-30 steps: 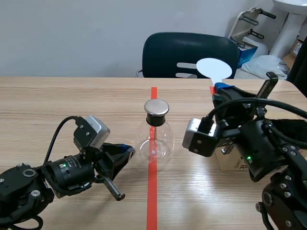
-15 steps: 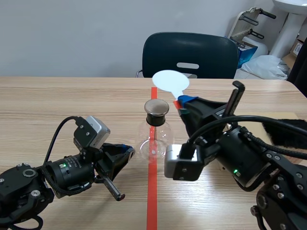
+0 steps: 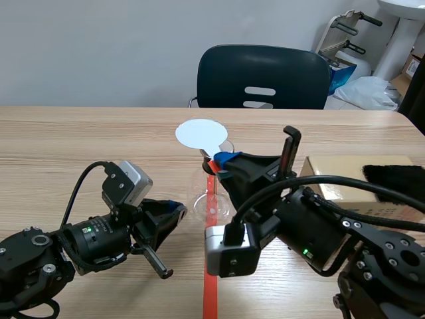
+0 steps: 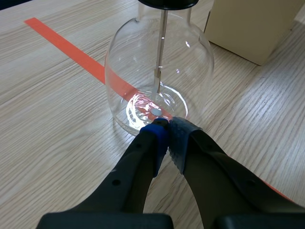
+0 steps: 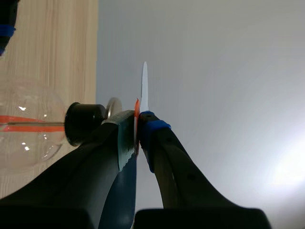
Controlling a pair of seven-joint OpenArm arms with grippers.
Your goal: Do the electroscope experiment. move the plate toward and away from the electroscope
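Left arm lies low on table (image 3: 66, 139), not lifted. Left gripper (image 3: 178, 210) (image 4: 167, 131) has its 2 fingers pressed together on nothing, with the tips at the foot of the electroscope's glass wall; cannot tell if they touch it.

Electroscope (image 3: 207, 199) (image 4: 159, 81) (image 5: 28, 126) is a clear round flask with a dark stopper and a thin rod down the middle. It stands upright on the red tape line (image 3: 210, 292) at table centre.

Plate (image 3: 198, 135) (image 5: 144, 83) is a white disc on an orange-red handle. It is held in the air over the flask top, face toward the scene camera. In the right wrist view it shows edge-on, close beside the metal cap (image 5: 114, 107), with a small gap between them.

Right gripper (image 3: 222, 159) (image 5: 137, 129) pinches the plate's handle between its 2 pads. Its arm reaches in from the right to the centre line.

Box (image 3: 339, 183) (image 4: 252, 24), cardboard, sits right of the flask behind the right arm. A black cloth (image 3: 393, 174) lies on top of it. Chair (image 3: 262, 76) stands behind the table.
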